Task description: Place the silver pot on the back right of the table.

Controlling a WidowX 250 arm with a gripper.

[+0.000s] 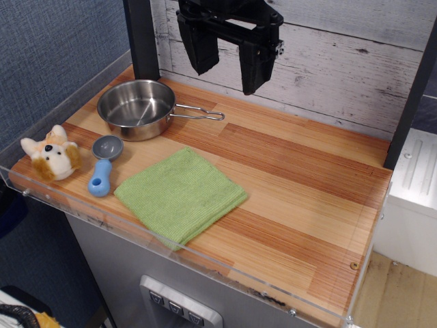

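Silver pot (136, 108): small, round, shallow, shiny steel; upright on its base, mouth up, interior bare. Long axis along the thin wire loop handle, pointing toward frame right and slightly toward the front edge, loop end lying just below the tool. Bowl resting low and to the left of the tool, well apart from it, no contact.

Tool (229, 58): black, two fingers hanging downward from the top of the frame, parted with a clear gap between them, gripping nothing. Suspended above the surface near the whitewashed plank backdrop.

Surface (300, 184): striped light and reddish-brown wood planks, clear acrylic rim around the edges. Wide bare stretch below and to the right of the tool.

Scoop (104, 164): grey bowl, blue handle, lying flat, below and left of the tool, just in front of the pot, handle toward the front rim.

Green cloth (181, 195): folded square, flat, far below the tool, just right of the scoop, apart from the pot.

Plush toy (51, 157): cream and orange animal, farthest left of the tool, near the left rim, just beside the scoop.
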